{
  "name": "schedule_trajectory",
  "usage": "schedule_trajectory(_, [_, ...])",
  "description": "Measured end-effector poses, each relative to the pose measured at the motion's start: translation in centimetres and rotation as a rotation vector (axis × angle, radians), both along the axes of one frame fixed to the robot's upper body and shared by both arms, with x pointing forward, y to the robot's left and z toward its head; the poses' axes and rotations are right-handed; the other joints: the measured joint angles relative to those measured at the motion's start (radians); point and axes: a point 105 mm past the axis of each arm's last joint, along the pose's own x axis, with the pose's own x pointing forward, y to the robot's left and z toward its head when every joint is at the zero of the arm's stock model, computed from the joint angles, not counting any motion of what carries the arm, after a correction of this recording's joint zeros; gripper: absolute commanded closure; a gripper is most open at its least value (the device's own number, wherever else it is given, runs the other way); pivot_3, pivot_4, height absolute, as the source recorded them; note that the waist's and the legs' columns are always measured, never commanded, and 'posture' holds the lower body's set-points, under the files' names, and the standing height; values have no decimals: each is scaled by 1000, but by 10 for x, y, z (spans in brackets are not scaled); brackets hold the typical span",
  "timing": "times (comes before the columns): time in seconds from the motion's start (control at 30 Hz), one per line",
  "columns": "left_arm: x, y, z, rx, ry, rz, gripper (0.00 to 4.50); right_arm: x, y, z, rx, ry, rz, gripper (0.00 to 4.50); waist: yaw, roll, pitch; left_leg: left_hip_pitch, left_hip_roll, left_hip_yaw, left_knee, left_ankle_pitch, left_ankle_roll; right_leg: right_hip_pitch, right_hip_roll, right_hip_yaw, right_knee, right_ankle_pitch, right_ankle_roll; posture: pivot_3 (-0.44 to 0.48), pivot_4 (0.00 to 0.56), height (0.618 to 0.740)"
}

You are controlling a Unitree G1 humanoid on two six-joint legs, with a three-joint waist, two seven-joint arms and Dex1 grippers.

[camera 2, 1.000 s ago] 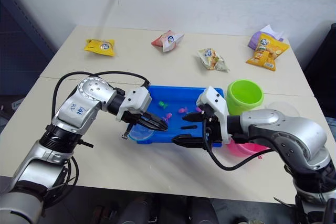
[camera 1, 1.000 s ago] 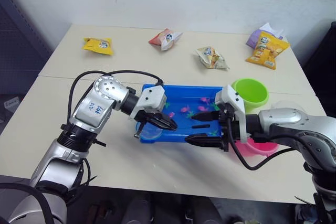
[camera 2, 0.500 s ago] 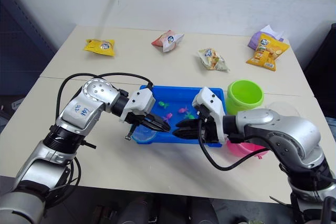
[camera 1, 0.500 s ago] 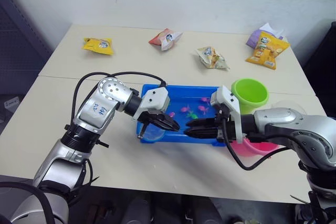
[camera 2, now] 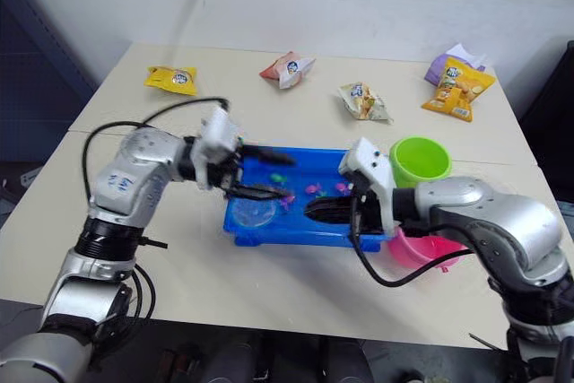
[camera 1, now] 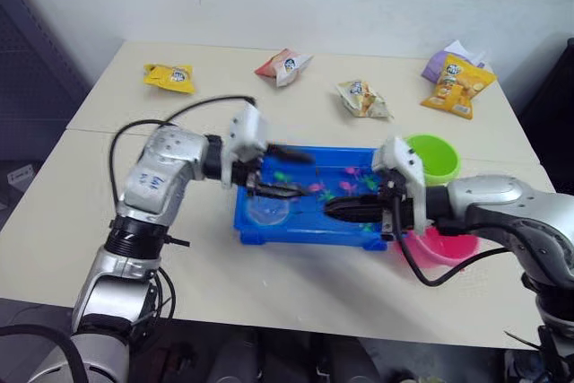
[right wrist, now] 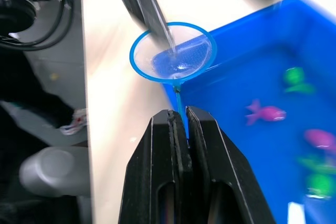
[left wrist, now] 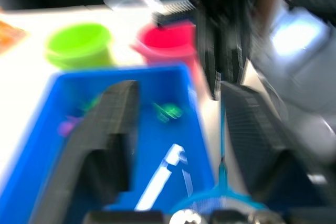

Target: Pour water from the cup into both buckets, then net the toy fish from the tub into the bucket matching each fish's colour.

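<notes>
Blue tub with toy fish, net, two buckets and a clear cup on the table.

The shallow blue tub [camera 1: 305,226] is set near the table's middle, and small pink and green toy fish [camera 1: 316,188] are scattered in its far half. The net [right wrist: 173,52], a blue-rimmed mesh hoop on a thin stick, is held level over the tub's 9 o'clock end, its stick clamped between the right gripper's [right wrist: 179,124] closed fingers. The lime green bucket [camera 1: 429,158] stands upright at the tub's 2 o'clock, the pink bucket [camera 1: 439,247] at its 4 o'clock. The clear cup [camera 2: 484,185] is seen just beyond the buckets at 3 o'clock.
</notes>
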Motion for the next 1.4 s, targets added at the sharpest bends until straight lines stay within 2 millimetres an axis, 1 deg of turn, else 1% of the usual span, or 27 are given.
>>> schedule_trajectory(0.03, [3,7,5,-16,-7,25,8,0,-2,2,6,-16,-1,4500,-1,0,0,0,0,0,0,0,0,0,0,0,0,0,0,0,150,740])
schedule_trajectory(0.1, [8,26,14,-33,-30,92,8,0,-7,3,7,-45,-5,4500,-2,0,0,1,0,0,0,0,0,0,0,0,2,0,0,0,150,740])
schedule_trajectory(0.2, [15,58,15,-36,-51,193,8,3,-17,6,-16,-117,-31,4500,-1,0,0,1,0,1,0,0,-1,0,0,0,2,0,0,0,150,740])
schedule_trajectory(0.27, [14,82,4,-7,-57,256,8,8,-31,11,-62,-202,-86,4500,0,0,0,1,0,1,0,0,-1,0,0,1,1,0,0,0,150,740])
schedule_trajectory(0.3, [13,90,-3,3,-44,282,8,11,-38,13,-85,-250,-112,4500,1,0,0,1,0,1,0,0,-1,0,0,1,1,0,0,0,150,740])
schedule_trajectory(0.37, [11,99,-20,5,-5,308,8,18,-51,17,-134,-351,-153,4500,3,0,0,1,0,1,0,0,-1,0,0,1,1,0,0,0,150,740])
schedule_trajectory(0.47, [4,107,-44,6,60,339,8,23,-67,11,-214,-416,-174,4500,3,0,0,1,0,1,0,0,0,1,-1,1,0,0,0,0,150,740])
schedule_trajectory(0.57, [-2,108,-57,13,85,361,8,25,-74,6,-261,-448,-190,4500,2,0,0,1,0,1,0,0,0,1,-1,1,0,0,0,0,150,740])
schedule_trajectory(0.63, [-9,104,-67,-3,94,383,8,31,-85,1,-327,-468,-261,4500,1,0,0,1,0,1,0,-1,0,1,-1,1,0,0,0,0,150,740])
schedule_trajectory(0.67, [-10,101,-71,-17,101,393,8,33,-88,-1,-329,-455,-299,4500,2,0,0,2,0,1,0,0,-1,1,-1,1,0,0,0,0,150,740])
schedule_trajectory(0.73, [-10,99,-74,-32,107,410,8,34,-90,-3,-316,-431,-340,4500,1,0,0,2,0,1,1,0,-1,0,-1,1,-2,0,0,0,150,740])
schedule_trajectory(0.8, [-13,96,-71,-47,101,413,8,31,-89,-6,-302,-402,-341,4500,1,0,0,3,0,1,0,0,-1,1,-1,1,-1,0,0,0,150,740])
schedule_trajectory(0.9, [-18,87,-69,-87,103,392,8,24,-81,-7,-59,-174,-401,4500,0,0,0,3,0,1,0,0,-1,1,-1,1,-1,0,0,0,150,740])
schedule_trajectory(1.03, [-20,86,-72,-87,114,393,8,14,-78,-25,-28,79,-419,4500,1,0,0,3,0,1,0,0,-1,1,-1,1,-2,0,0,0,150,740])
schedule_trajectory(1.1, [-20,85,-72,-88,114,386,8,14,-76,-27,-18,157,-431,4500,-1,0,0,3,0,1,0,0,-1,1,-2,2,-2,0,0,0,150,740])
schedule_trajectory(1.17, [-21,81,-72,-93,115,371,8,13,-74,-30,-24,199,-436,4500,0,0,0,3,0,1,0,0,-1,1,-2,2,-2,0,0,0,150,740])
schedule_trajectory(1.33, [-22,73,-73,-82,115,332,8,19,-68,-50,-39,260,-460,4500,1,0,0,2,0,1,-1,0,-1,1,-2,2,-3,0,0,0,150,740])
schedule_trajectory(1.4, [-23,72,-72,-81,109,323,8,19,-65,-55,-38,277,-454,4500,0,0,0,2,0,1,-1,0,-1,0,-2,2,-2,0,0,0,150,740])
